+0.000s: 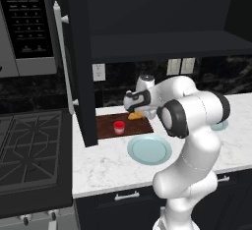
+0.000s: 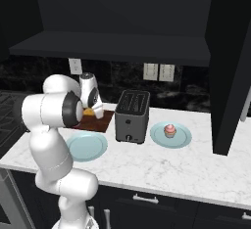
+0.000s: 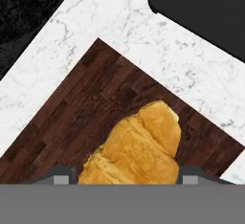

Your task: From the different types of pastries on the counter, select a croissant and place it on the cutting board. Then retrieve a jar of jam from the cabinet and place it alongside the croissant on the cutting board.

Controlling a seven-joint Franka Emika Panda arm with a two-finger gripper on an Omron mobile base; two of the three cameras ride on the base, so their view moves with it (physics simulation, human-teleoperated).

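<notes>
At lower centre of the hand view, the open gripper (image 3: 128, 180) is above the golden-orange crescent croissant (image 3: 139, 149) on the dark reddish-brown wooden cutting board (image 3: 81, 103); it should grasp it gently, clear of the small red jam jar (image 1: 119, 127).

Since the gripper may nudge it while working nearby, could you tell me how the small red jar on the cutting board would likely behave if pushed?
The jar of jam looks squat and stands upright on the flat cutting board, so it would probably slide rather than tip. Its smooth round sides suggest it could roll away if it were knocked over. It looks rigid, so it should not deform.
</notes>
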